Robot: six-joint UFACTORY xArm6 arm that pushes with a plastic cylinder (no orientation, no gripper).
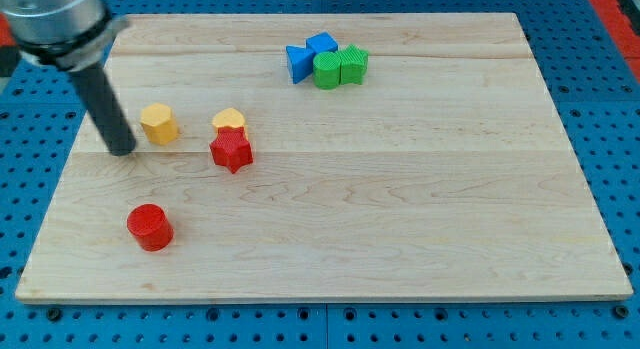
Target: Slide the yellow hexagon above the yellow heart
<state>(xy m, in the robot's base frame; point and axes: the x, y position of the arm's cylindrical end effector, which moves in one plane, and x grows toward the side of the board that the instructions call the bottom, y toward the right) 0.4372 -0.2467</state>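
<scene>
The yellow hexagon (159,122) sits on the wooden board (400,189) at the view's left. The yellow heart (229,119) lies to its right, at about the same height, with a gap between them. A red star (231,150) touches the heart from below. My tip (122,148) is on the board just left of the hexagon and slightly lower, a small gap away from it. The dark rod rises from the tip toward the view's top left.
A red cylinder (150,227) stands at the lower left. At the top centre a cluster holds a blue triangle (297,63), a blue cube (322,43), a green circle (327,71) and a green star (353,65).
</scene>
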